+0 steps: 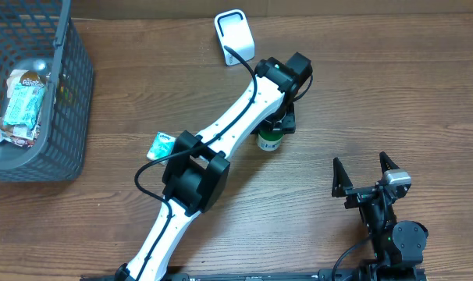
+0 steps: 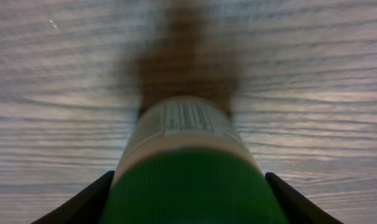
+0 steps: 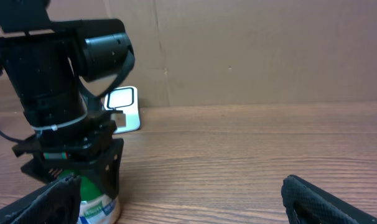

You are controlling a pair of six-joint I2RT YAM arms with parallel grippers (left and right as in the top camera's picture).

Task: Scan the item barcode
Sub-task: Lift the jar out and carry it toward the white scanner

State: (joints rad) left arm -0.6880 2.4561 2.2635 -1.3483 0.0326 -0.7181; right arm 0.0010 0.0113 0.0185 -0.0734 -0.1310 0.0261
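A small bottle (image 1: 268, 141) with a green cap and a white label stands upright on the wooden table. My left gripper (image 1: 277, 123) reaches down over it and is partly open around its cap. In the left wrist view the cap fills the space between both black fingers (image 2: 83, 202), and a barcode (image 2: 187, 117) shows on the bottle's label (image 2: 188, 134). A white scanner (image 1: 234, 35) stands at the far edge, behind the bottle, and also shows in the right wrist view (image 3: 123, 109). My right gripper (image 1: 363, 173) rests open near the front right, with nothing in it.
A dark mesh basket (image 1: 69, 94) holding several packets sits at the far left. A small teal-and-white packet (image 1: 160, 146) lies beside the left arm's elbow. A cardboard wall (image 3: 251, 50) stands behind the table.
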